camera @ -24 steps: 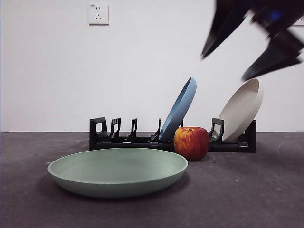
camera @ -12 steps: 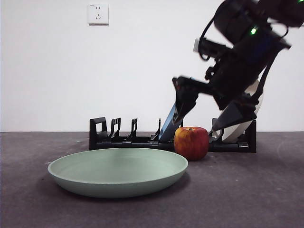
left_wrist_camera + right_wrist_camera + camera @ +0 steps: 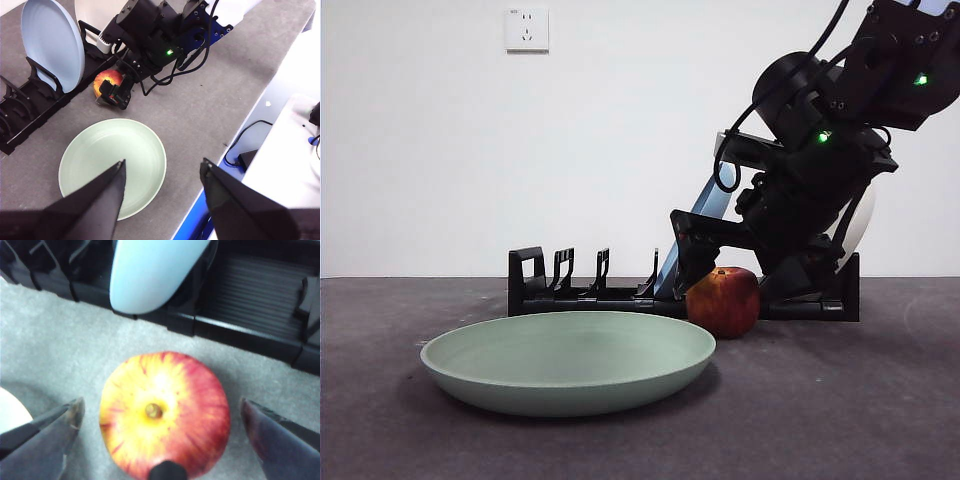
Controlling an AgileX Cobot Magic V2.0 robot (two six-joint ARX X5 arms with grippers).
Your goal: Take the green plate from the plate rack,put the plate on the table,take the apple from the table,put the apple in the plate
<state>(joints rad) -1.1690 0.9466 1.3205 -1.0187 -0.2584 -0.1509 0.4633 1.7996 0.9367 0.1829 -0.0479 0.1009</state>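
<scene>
You've got the apple (image 3: 724, 300) sitting on the table (image 3: 840, 400) just in front of the rack (image 3: 580, 292), right of centre in the front view: red skin, yellow-orange streaks, upright. Your right wrist view shows what the others don't: the top of the apple (image 3: 165, 412) is mostly yellow around a small brown stem dimple, red toward the edges. Right gripper (image 3: 160, 420) is down at the apple, jaws spread wide with one on either side; gaps show between each tip and the skin, so nothing is clamped. In the front view that gripper (image 3: 730, 270) comes in from the upper right, big and dark, and covers most of the beige plate (image 3: 860, 222) and the lower part of the blue plate (image 3: 710, 205). The green plate (image 3: 568, 360) lies flat on the table at lower left, pale mint, matte, raised rim, empty, close to the apple but apart from it. Your left wrist view gives the overhead layout: green plate (image 3: 112, 165) mid-frame, apple (image 3: 107, 80) just beyond it beside the rack (image 3: 30, 110), blue plate (image 3: 52, 42) standing in a slot at upper left. Left gripper (image 3: 162, 172) hangs high above the plate, jaws apart, holding nothing. A wall socket (image 3: 527, 29) sits upper left in the front view.
</scene>
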